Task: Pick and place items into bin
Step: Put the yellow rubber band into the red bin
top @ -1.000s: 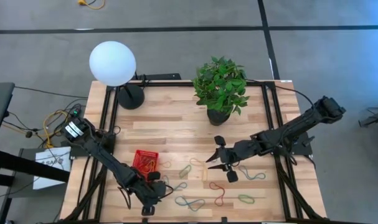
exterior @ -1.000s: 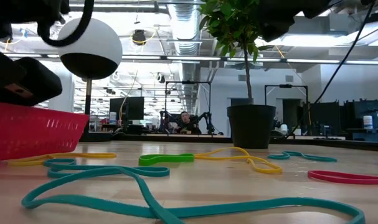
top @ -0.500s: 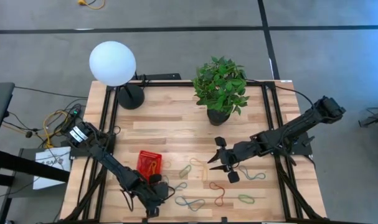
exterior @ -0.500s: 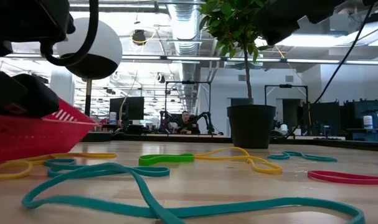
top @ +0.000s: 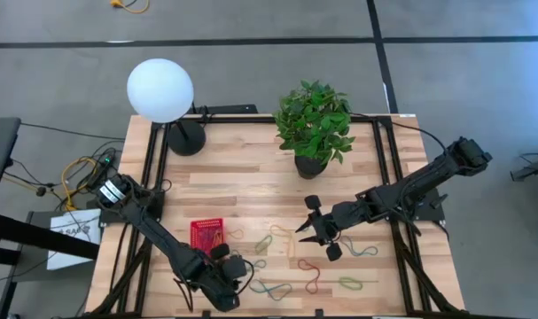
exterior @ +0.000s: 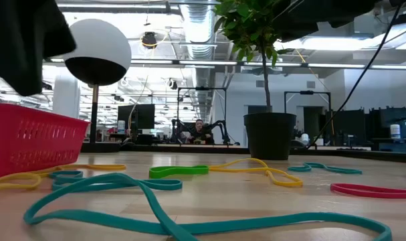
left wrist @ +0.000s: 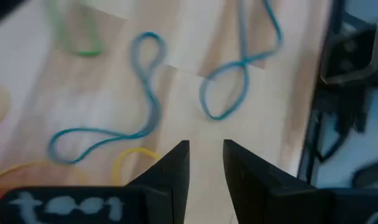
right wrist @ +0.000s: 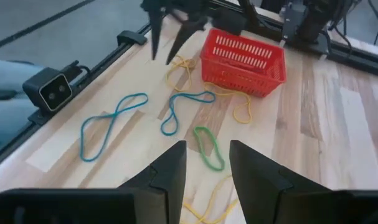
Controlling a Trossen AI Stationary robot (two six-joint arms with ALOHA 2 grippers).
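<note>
The red mesh basket (top: 206,234) stands flat on the table's near left part, with a few loops inside; it also shows in the right wrist view (right wrist: 241,61) and the low view (exterior: 35,139). Coloured loops lie flat around it: green (top: 264,242), blue (top: 251,264), a blue figure-eight (top: 270,288), red (top: 311,279) and teal (top: 362,250). My left gripper (top: 236,268) hovers open just right of and nearer than the basket, above blue loops (left wrist: 145,93). My right gripper (top: 306,232) hangs open over the table's middle, by a yellow loop.
A potted plant (top: 315,124) stands at the table's far middle and a white globe lamp (top: 160,89) at the far left corner. Black frame rails run along both sides of the table. Bare wood lies between the plant and the loops.
The basket tipped up on one side half a second ago and now stands flat again, near where it was. My left gripper has moved up and toward the table's right and near edge, away from the basket. My right gripper has kept still.
</note>
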